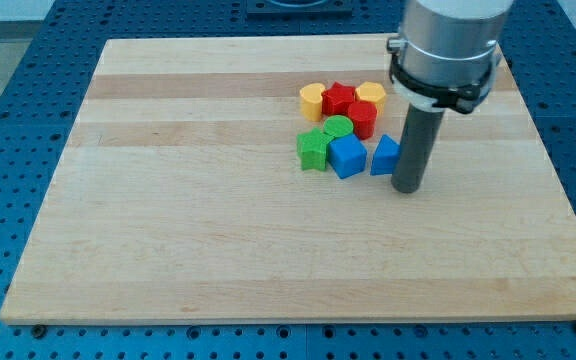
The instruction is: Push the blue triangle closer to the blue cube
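Camera view shows the tool's tip (408, 189), a bare rod holding nothing, touching the blue triangle (384, 156) on its right side, apparently to shove it leftward toward the blue cube (346, 156) just beside it on the desk (168, 220).

triangle (384, 157) right of cube (346, 156) (close)

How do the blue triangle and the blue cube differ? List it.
The blue cube is in full view, while the blue triangle is partly hidden behind my tip. The cube touches the green blocks; the triangle lies at the view's right, beside my tip. Both are blue and rest on the board.
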